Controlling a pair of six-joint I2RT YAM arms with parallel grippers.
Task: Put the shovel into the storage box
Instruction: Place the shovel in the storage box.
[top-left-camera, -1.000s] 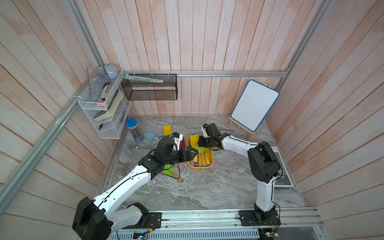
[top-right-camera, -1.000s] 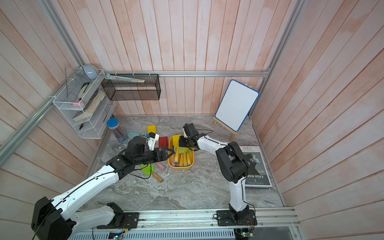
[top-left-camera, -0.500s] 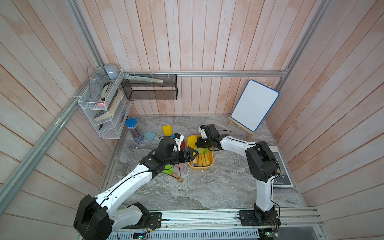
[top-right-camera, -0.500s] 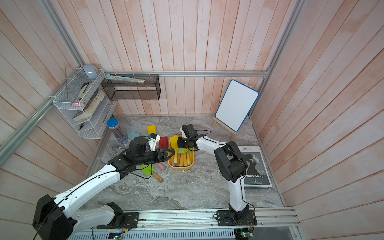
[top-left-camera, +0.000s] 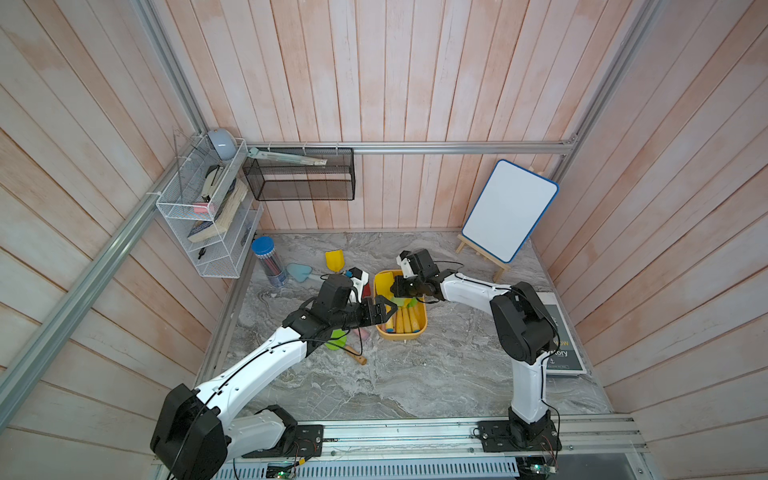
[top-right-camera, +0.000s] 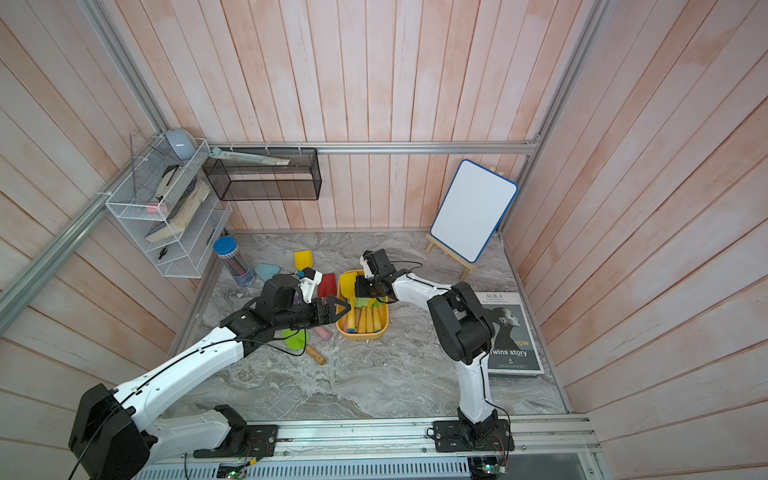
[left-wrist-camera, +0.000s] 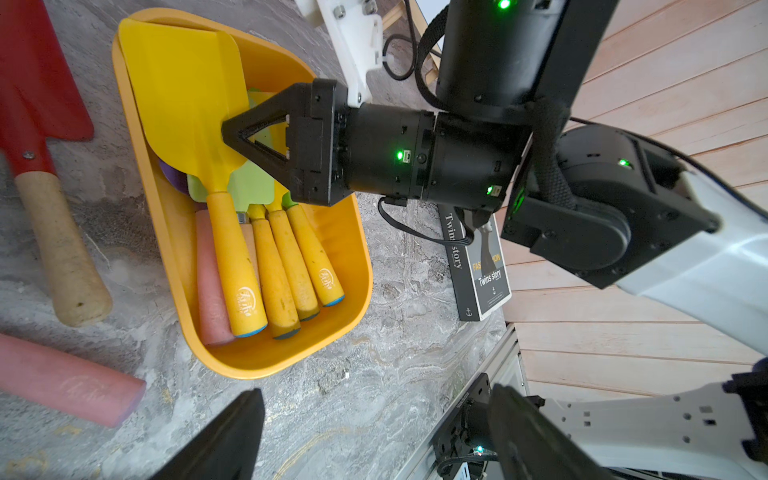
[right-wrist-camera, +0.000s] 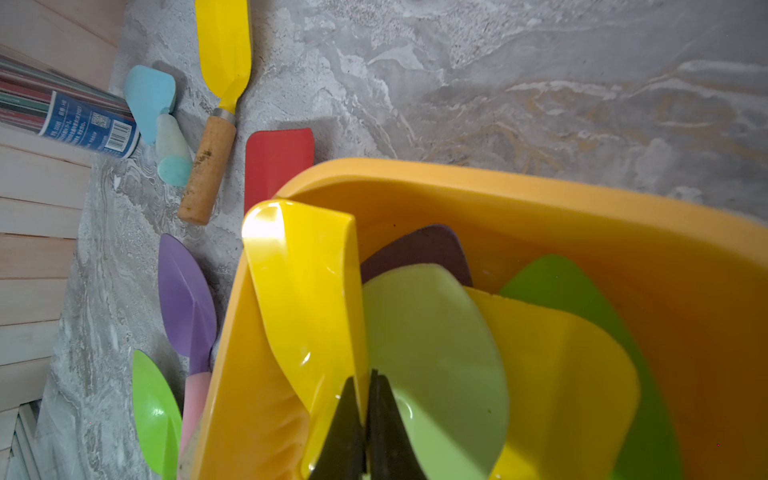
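The storage box (top-left-camera: 422, 328) (top-right-camera: 362, 336) (left-wrist-camera: 257, 365) (right-wrist-camera: 498, 191) is a yellow-orange tray in mid-table holding several shovels, handles toward the front. My right gripper (top-left-camera: 397, 286) (top-right-camera: 358, 286) (left-wrist-camera: 227, 129) (right-wrist-camera: 365, 376) is shut on the raised edge of a yellow shovel (left-wrist-camera: 183, 83) (right-wrist-camera: 299, 282) whose blade lies along the box's left wall. My left gripper (top-left-camera: 386, 311) (top-right-camera: 343, 309) (left-wrist-camera: 374, 436) hangs open just left of the box's front half, with nothing between its fingers.
Loose on the marble left of the box lie a red shovel (left-wrist-camera: 37, 83) (right-wrist-camera: 278, 162), a purple one (right-wrist-camera: 187, 299), a green one (top-left-camera: 336, 338) (right-wrist-camera: 153, 411), a wood-handled yellow one (top-left-camera: 334, 259) and a pale blue one (top-left-camera: 299, 271). A pencil tube (top-left-camera: 268, 262), a whiteboard (top-left-camera: 509, 210) and a book (top-right-camera: 509, 332) stand around.
My right gripper has shifted slightly left over the box with the yellow shovel's edge still pinched. The left arm has barely moved.
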